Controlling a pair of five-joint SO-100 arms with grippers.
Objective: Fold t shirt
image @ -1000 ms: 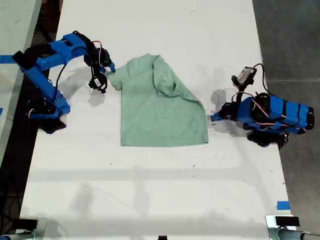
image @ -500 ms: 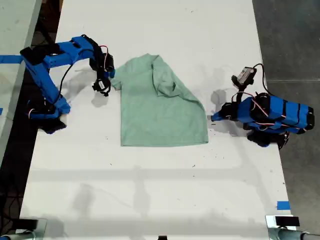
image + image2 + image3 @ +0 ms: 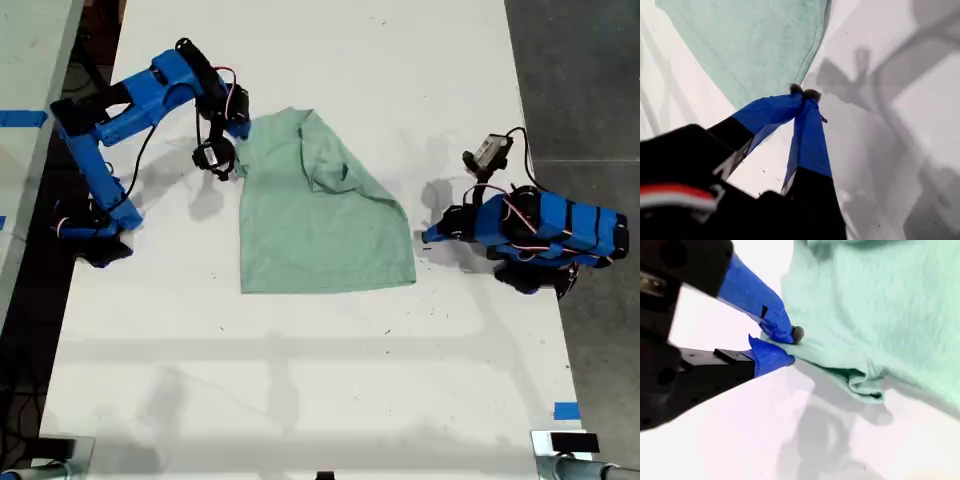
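On the white table, near its middle in the exterior view, the t shirt lies mostly flat, with its right sleeve side already folded over the body so a diagonal ridge of cloth runs from the collar area down toward the exterior view's right edge of the shirt. My second gripper is at the shirt's upper corner on the exterior view's left, where the blue arm reaches in from that side of the table; in the second wrist view its two blue fingers are pinched onto the edge of the pale green cloth, and the sleeve hem bunches into a small fold just beside them. In the exterior view this gripper sits right at the shirt's border, touching it. My first gripper belongs to the arm folded up on the exterior view's right; its tips are pressed together with nothing between them, hovering over bare table just beside the shirt's hem corner, which shows in the first wrist view as a green edge close ahead of the tips. In the exterior view this gripper rests near the shirt's right edge without touching it.
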